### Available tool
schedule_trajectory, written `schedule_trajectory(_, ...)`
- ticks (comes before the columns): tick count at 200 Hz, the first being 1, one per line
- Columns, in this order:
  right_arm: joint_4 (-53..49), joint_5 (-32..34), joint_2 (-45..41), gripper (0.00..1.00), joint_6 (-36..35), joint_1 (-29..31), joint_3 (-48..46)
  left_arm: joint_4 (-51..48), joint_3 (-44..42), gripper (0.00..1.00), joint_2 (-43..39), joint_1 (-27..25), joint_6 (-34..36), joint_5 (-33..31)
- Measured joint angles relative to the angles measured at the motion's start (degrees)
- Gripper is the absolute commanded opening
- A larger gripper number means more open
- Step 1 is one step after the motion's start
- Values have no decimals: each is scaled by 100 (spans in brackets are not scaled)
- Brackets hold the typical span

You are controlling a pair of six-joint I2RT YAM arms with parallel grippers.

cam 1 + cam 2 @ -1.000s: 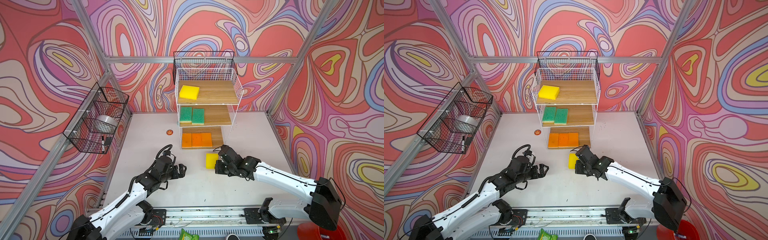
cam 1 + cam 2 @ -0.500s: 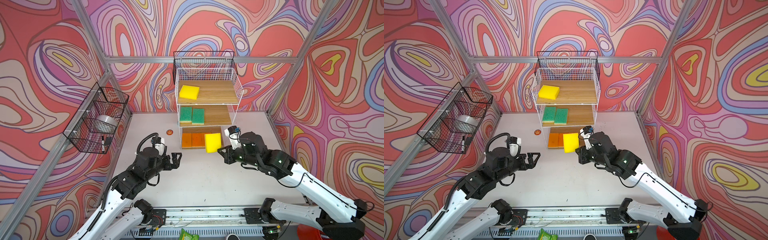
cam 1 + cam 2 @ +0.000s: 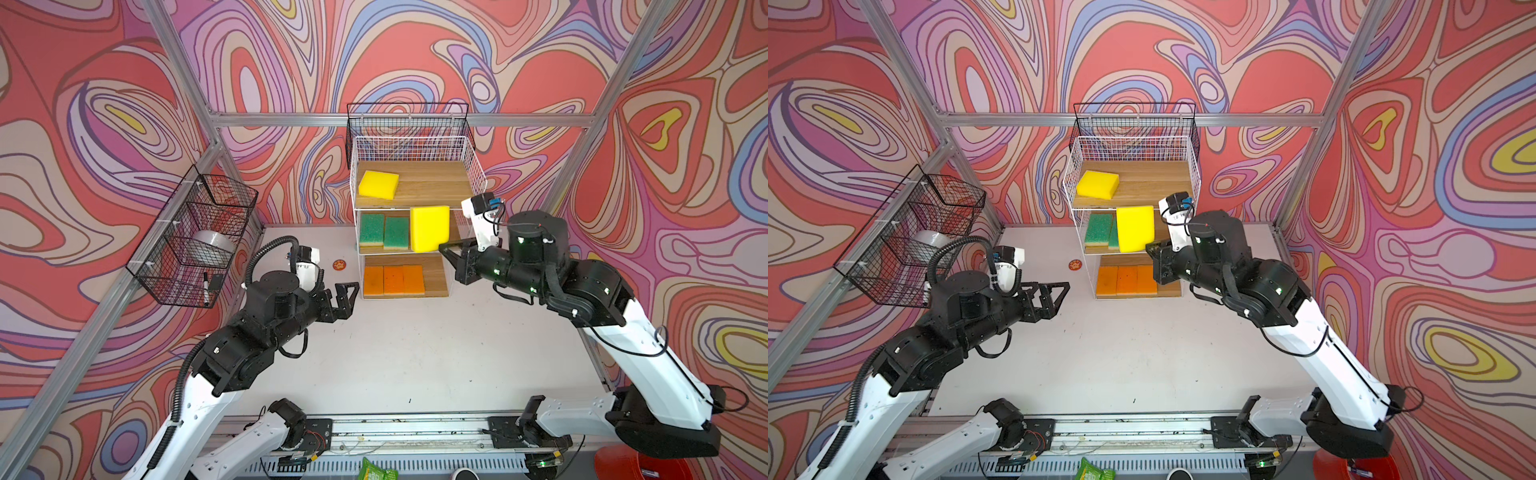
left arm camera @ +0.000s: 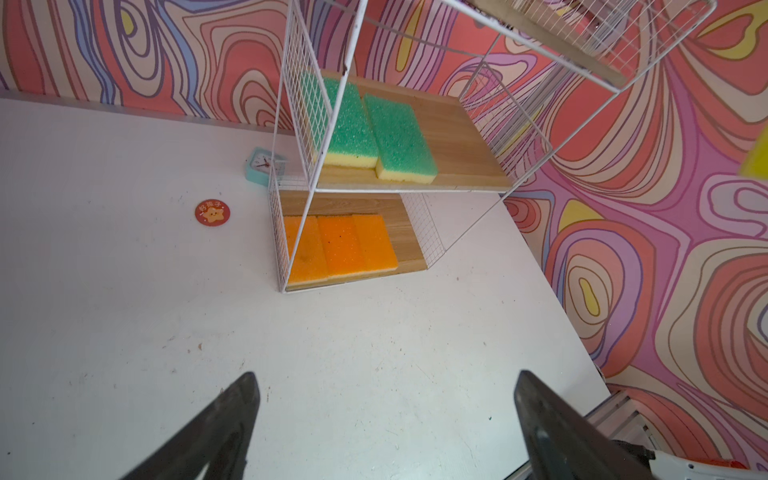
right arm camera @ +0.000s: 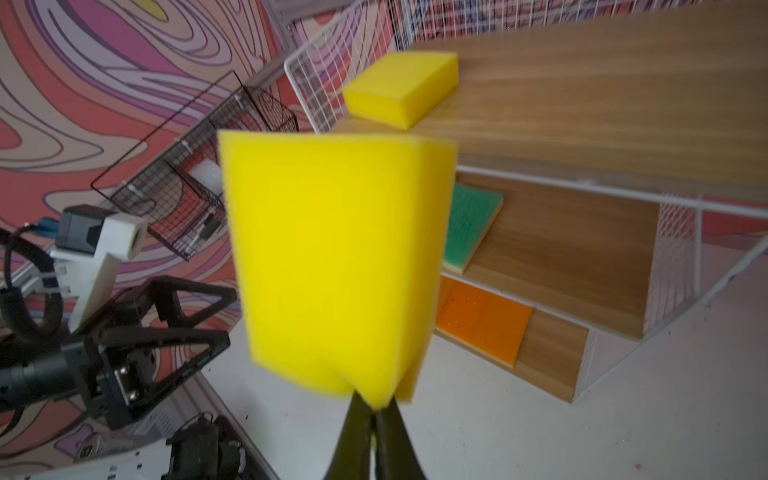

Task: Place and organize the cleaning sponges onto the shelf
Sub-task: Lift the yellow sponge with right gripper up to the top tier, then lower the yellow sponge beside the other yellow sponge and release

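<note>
Underneath it all: white table (image 3: pixel 415 353), with the rack at its far edge and both arms out over it.
Shelf: shelf (image 3: pixel 436 185) stands against the back wall, three wooden boards in white wire, with its open front facing the arms.
Right arm: it is stretched up at the shelf front. The right claw (image 3: pixel 444 248) is pressed together on the lower corner of a yellow sponge (image 3: pixel 429 228) — in the wrist view the fingertips (image 5: pixel 358 432) squash the foam flat.
Left arm: it is raised over the table, left of the bottom tier. The left claw (image 3: pixel 351 297) is spread wide with nothing between its fingers, pointing toward the shelf.
Sponge in the air: it is upright and off the table, with its broad face to the top cameras. In both top views it covers part of the middle tier, its top edge at the top board's front lip. Whether it touches the wire, I cannot tell.
Top board: the other yellow sponge (image 3: pixel 378 185) lies flat at the left end, a little skewed.
Middle board: two green sponges (image 4: pixel 374 129) sit side by side, touching, green face up and pale yellow beneath, on the left half.
Bottom board: three orange sponges (image 4: pixel 338 247) lie in a tight row on the left part.
Table extras: an orange disc (image 3: pixel 339 264) lies just left of the shelf base — and in the left wrist view a small teal clock (image 4: pixel 266 165) sits beside the shelf's corner.
</note>
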Motion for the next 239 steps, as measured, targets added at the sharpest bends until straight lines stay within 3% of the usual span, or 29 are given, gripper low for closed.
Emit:
schedule_trajectory(41, -1187, 553, 1759, 0, -129, -26, 2909, 22, 319, 97, 334, 17, 188, 0)
schedule_trajectory(63, -1578, 435, 2345, 0, -122, -326, 3832, 31, 319, 97, 393, 26, 236, 0)
schedule_trajectory(106, -1515, -348, 2417, 0, 109, -1567, 3497, 168, 190, 97, 435, 28, 323, -4)
schedule_trajectory(139, -1353, -870, 2723, 0, 186, -1593, 3556, 269, -94, 97, 409, 42, 339, -2)
schedule_trajectory(210, -1143, -1303, 3287, 0, 258, -1779, 3705, 498, -828, 97, 109, 101, 293, 4)
schedule_trajectory(239, -1023, -1443, 3335, 33, 337, -1805, 3735, 522, -1021, 97, -24, 101, 273, 4)
